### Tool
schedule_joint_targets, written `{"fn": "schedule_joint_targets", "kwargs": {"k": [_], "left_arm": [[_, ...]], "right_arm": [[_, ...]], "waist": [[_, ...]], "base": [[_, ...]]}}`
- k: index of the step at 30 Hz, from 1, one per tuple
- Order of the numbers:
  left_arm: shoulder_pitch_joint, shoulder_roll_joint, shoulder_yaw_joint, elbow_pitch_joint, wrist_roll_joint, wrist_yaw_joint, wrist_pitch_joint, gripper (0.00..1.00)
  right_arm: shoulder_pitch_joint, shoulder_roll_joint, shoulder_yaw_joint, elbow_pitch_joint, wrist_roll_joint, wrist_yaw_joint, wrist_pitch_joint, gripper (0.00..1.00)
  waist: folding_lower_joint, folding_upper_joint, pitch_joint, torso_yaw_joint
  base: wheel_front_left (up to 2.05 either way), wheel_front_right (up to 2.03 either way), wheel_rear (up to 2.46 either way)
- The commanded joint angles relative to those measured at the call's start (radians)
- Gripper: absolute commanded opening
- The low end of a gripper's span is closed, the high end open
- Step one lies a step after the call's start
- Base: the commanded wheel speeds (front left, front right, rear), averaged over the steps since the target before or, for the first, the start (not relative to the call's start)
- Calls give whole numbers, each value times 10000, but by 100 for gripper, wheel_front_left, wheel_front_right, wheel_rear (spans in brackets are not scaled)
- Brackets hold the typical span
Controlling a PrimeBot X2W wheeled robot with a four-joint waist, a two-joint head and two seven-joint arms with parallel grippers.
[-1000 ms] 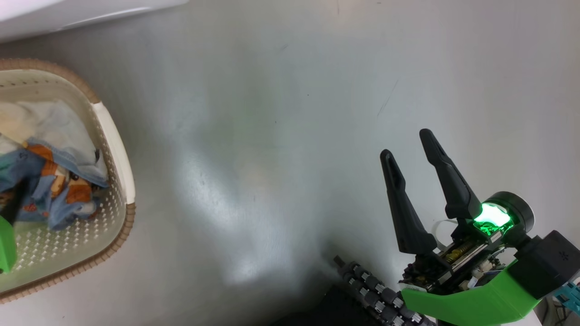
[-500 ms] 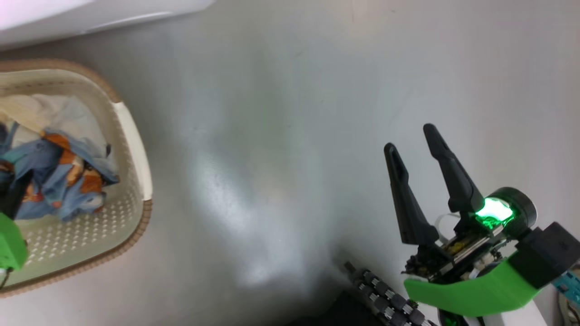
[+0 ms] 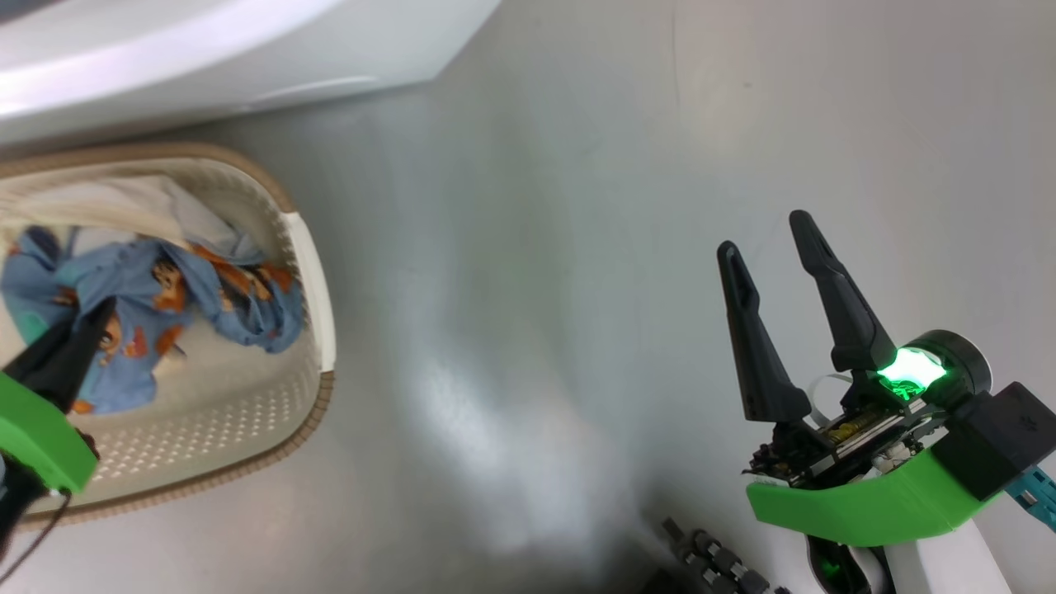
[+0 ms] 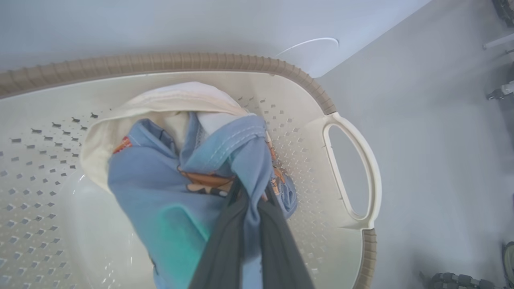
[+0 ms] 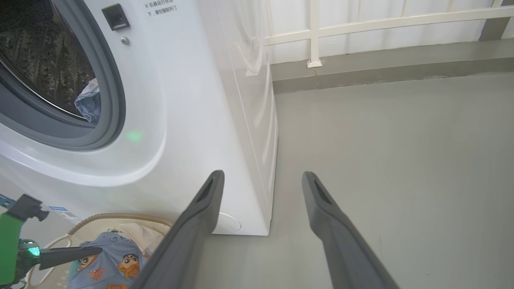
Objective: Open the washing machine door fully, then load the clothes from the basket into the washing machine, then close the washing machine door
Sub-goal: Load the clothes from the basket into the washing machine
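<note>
Light blue cloth printed with orange-brown cartoon children is pinched between the two dark fingers of the left gripper (image 4: pixel 251 194), which is clamped on a fold of the clothes (image 4: pixel 160 192) inside the basket (image 4: pixel 160 62). The bundle, a blue garment with cream-white cloth behind it, lies towards the basket's far wall, near the white side handle (image 4: pixel 373 180). The basket stands on the floor just beside the front of the washing machine (image 5: pixel 192 100).

Step in hand, as judged: lift this garment out and carry it to the drum.
- Raise it straight up until the trailing cloth clears the brown rim. The cream piece looks tangled in and may come along or drag the light basket.
- Swing it up to the drum mouth (image 5: pixel 40 52), which stands uncovered in the right wrist view.
- Push well past the grey gasket (image 5: pixel 114 100) before release, so that nothing hangs over the lip.

One pale bluish piece (image 5: pixel 86 102) already lies in the drum.

Surroundings: the right gripper (image 3: pixel 763 233) hovers over bare grey floor (image 3: pixel 536 247), well apart from the basket, fingers spread wide and empty, and is out of the lifting path. A white railing (image 5: pixel 361 24) runs along the wall beyond the machine.

Obstructions: the basket rim and handle, and the machine's rounded front panel close above the basket.
</note>
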Motion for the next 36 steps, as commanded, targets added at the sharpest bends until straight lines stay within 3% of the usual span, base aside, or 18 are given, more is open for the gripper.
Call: {"fn": "schedule_joint_targets", "kwargs": {"k": [1, 22, 32, 36], "left_arm": [[494, 481, 731, -394, 202, -25, -133, 0], [3921, -541, 4352, -2418, 1254, -25, -135, 0], [5284, -1667, 6098, -2915, 1661, -25, -135, 0], [5942, -2449, 7191, -3098, 2328, -25, -135, 0]], "right_arm": [[86, -81, 109, -106, -90, 16, -46, 100], [280, -81, -277, 1047, -269, 16, -46, 100], [449, -81, -591, 1688, -284, 16, -46, 100], [560, -81, -641, 2030, -329, 16, -46, 100]], "waist": [[0, 0, -479, 274], [0, 0, -3057, 764], [0, 0, -4462, 934], [0, 0, -5132, 1024]], "base": [[0, 0, 0], [0, 0, 0], [0, 0, 0], [0, 0, 0]]}}
